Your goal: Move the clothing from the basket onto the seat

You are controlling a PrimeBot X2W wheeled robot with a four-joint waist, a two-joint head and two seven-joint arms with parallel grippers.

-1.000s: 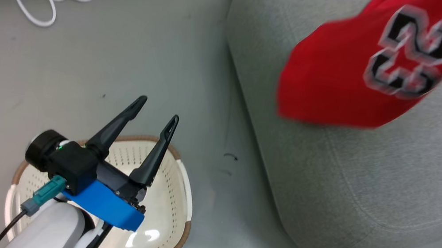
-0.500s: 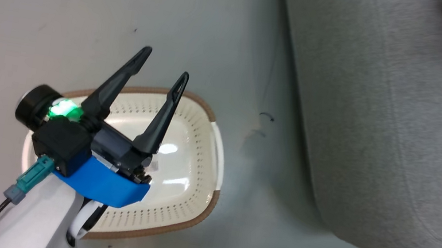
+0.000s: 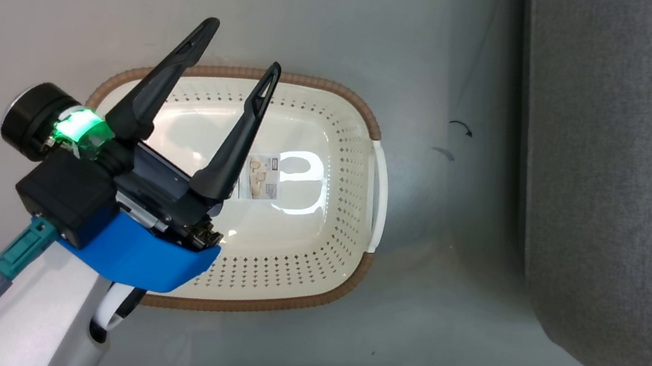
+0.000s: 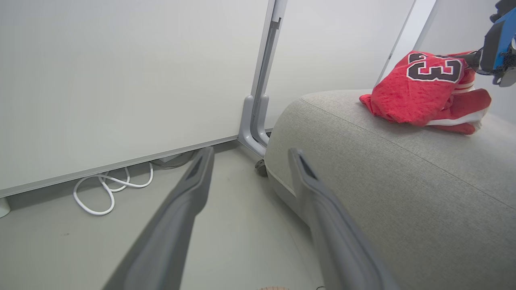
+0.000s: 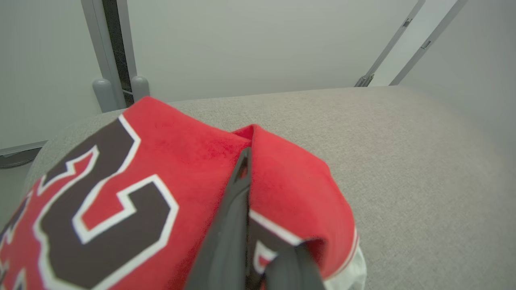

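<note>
Red clothing (image 4: 419, 94), jersey numeral up, bunched on far part of grey seat (image 4: 403, 189). Right gripper (image 5: 242, 173) fingers pressed together on fabric fold, likely steadying pile before letting go. Left gripper (image 3: 242, 46) fingers apart, holding nothing, hovering over basket (image 3: 316, 84) on floor left of seat. Label sticker (image 3: 264, 176) visible on basket bottom.

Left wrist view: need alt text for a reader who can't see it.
Red clothing, a jersey number showing, lies bunched on the grey seat at upper right, the right gripper shut on it. In the foreground the left gripper is open above the floor, a white cable looped by the wall.
</note>
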